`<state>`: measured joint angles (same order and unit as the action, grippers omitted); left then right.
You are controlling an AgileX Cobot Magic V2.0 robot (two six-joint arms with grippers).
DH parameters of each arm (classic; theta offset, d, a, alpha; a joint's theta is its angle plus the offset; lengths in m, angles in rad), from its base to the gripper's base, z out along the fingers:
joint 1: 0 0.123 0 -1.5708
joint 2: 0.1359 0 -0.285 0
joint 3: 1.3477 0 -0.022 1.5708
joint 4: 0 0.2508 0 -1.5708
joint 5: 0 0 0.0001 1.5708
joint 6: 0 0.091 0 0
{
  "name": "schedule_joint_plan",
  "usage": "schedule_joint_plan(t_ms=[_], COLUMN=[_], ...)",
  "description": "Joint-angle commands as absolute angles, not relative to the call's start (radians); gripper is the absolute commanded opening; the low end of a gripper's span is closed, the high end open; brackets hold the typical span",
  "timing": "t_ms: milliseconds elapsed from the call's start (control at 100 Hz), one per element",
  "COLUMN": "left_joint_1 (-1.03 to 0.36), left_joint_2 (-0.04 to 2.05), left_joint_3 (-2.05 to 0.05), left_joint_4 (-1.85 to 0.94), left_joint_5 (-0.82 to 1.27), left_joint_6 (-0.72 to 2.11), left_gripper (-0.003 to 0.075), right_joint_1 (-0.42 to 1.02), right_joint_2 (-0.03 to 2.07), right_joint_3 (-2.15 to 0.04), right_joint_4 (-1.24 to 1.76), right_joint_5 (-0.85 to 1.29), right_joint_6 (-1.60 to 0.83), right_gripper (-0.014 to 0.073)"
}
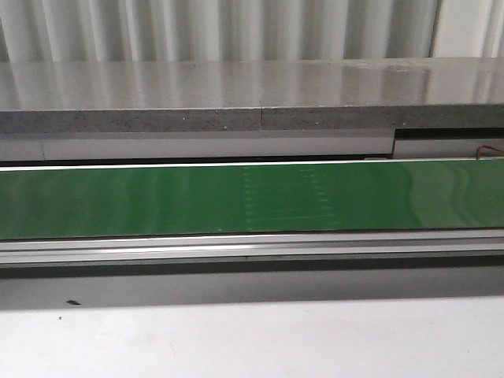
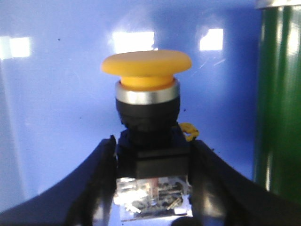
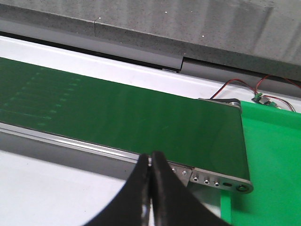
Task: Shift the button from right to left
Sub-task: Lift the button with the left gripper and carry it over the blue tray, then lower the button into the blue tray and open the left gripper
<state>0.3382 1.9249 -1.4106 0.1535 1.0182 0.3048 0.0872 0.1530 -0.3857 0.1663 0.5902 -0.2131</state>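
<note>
Left gripper: the two black fingers are closed part-way and clamp the button by its lower body, one finger on each side. The gap between them equals the width of the body. The button lies on its side in the grip. Its yellow mushroom head is at one end, with a silver ring and a black collar directly next to it. The clear block at the base sits between the fingertips. A small yellow part projects at one side of the body, just above the finger. A blue surface fills the background behind the button. A green belt edge runs along one side of the left wrist view, apart from the button.

Right gripper: the fingers are fully closed, tips touching, with nothing between them. The gripper hangs over the near rail of the belt, close to the belt end where a roller bracket carries several screws. A bright green panel lies beyond that end, with red and black wires near it.

Front view: the belt runs across the full width, bare, between a grey ledge behind and the white desk in front. Neither gripper nor the button appears in this view.
</note>
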Motion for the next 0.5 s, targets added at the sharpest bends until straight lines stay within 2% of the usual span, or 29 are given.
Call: schedule_joint_plan(t_ms=[0,130,180,230,350,380,420,490], left_joint_1=[0.34,0.34,0.34,0.34,0.34,0.34,0.34,0.34], left_joint_2=[1.912,1.957,1.969,1.974,1.975,1.975,1.975,1.975], left_joint_3=[-1.436,-1.436,-1.436,-1.436,-1.438,-1.44,-1.446,-1.46], left_joint_4=[0.158,0.197,0.202,0.2,0.193,0.193,0.193,0.191], left_joint_5=[0.998,1.005,1.014,1.016,1.018,1.018,1.018,1.023], left_joint_6=[0.304,0.304,0.304,0.304,0.304,0.304,0.3,0.293], left_gripper=[0.0116,0.0122,0.015,0.021,0.0452,0.0491,0.0523,0.0522], right_joint_1=[0.087,0.087,0.087,0.087,0.087,0.087,0.087,0.087], right_joint_2=[0.164,0.164,0.164,0.164,0.164,0.164,0.164,0.164], right_joint_3=[-0.408,-0.408,-0.408,-0.408,-0.408,-0.408,-0.408,-0.408], right_joint_4=[0.163,0.163,0.163,0.163,0.163,0.163,0.163,0.163], right_joint_5=[0.519,0.519,0.519,0.519,0.519,0.519,0.519,0.519], right_joint_6=[-0.221,-0.221,-0.221,-0.221,-0.221,-0.221,-0.221,-0.221], right_gripper=[-0.0067,-0.0067,-0.0067,-0.0067,-0.0067,-0.0067,-0.0067,-0.0067])
